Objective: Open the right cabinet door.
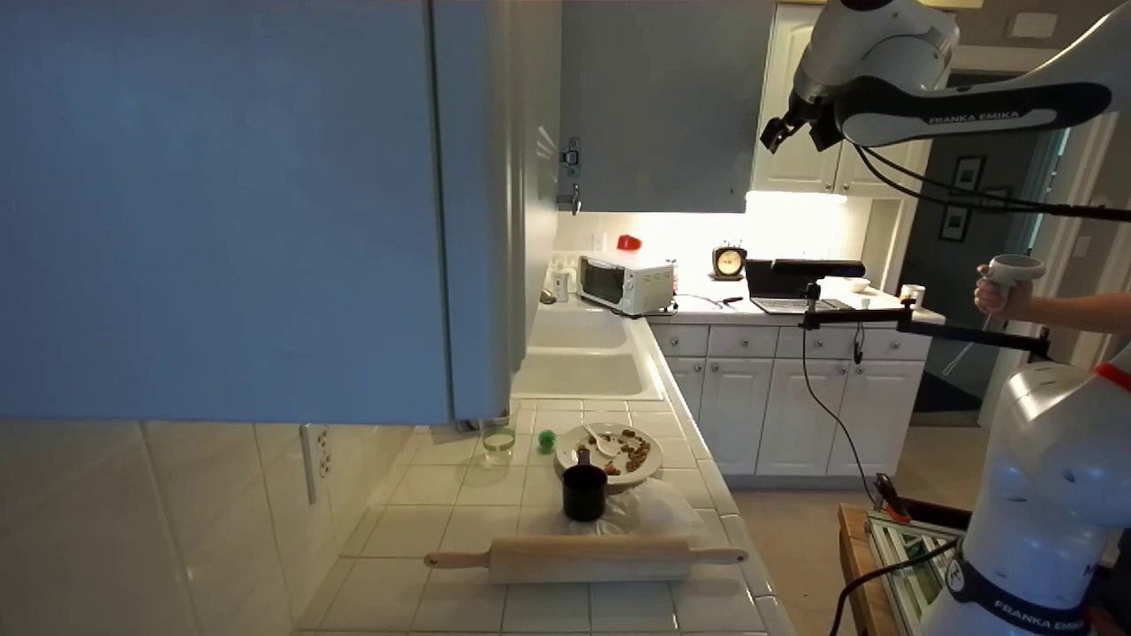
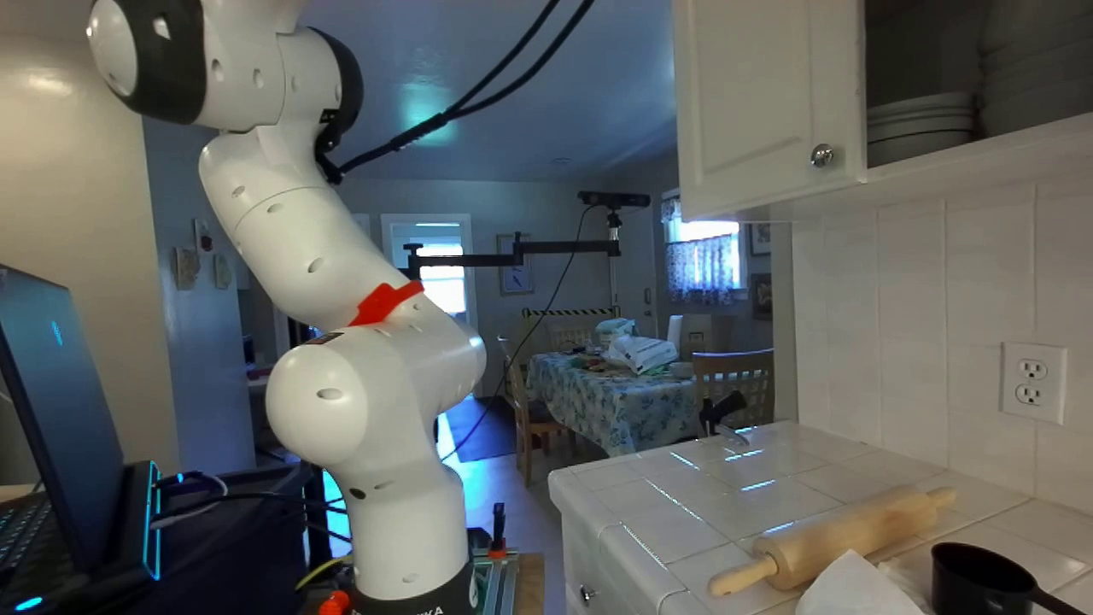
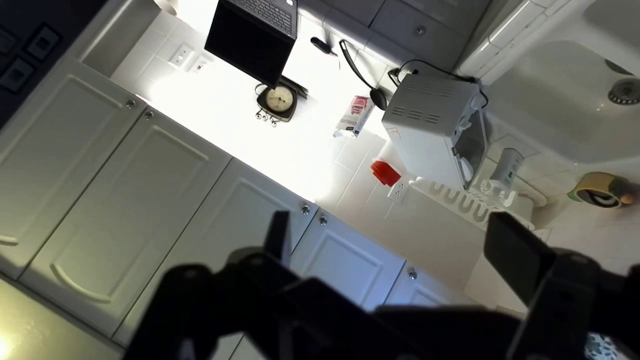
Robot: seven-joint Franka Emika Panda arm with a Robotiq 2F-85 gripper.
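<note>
The right cabinet door (image 1: 663, 106) is a tall, plain grey panel in an exterior view. It stands swung out from the upper cabinet, with its hinges showing at its left edge. I cannot make it out in the wrist view. In an exterior view the cabinet interior (image 2: 922, 51) beside the closed left door (image 2: 760, 102) is exposed. My gripper (image 1: 800, 134) is high up, to the right of the grey door's free edge; its depth relative to the door is unclear. In the wrist view the gripper (image 3: 390, 220) has its fingers wide apart with nothing between them.
A large blue-grey panel (image 1: 221, 212) fills the foreground. The counter holds a rolling pin (image 1: 588, 560), a black cup (image 1: 584, 495) and a plate (image 1: 649, 466). White wall cabinets (image 3: 125, 210) line the far wall. A camera arm (image 1: 963, 332) and a person's hand (image 1: 994, 296) are near the robot.
</note>
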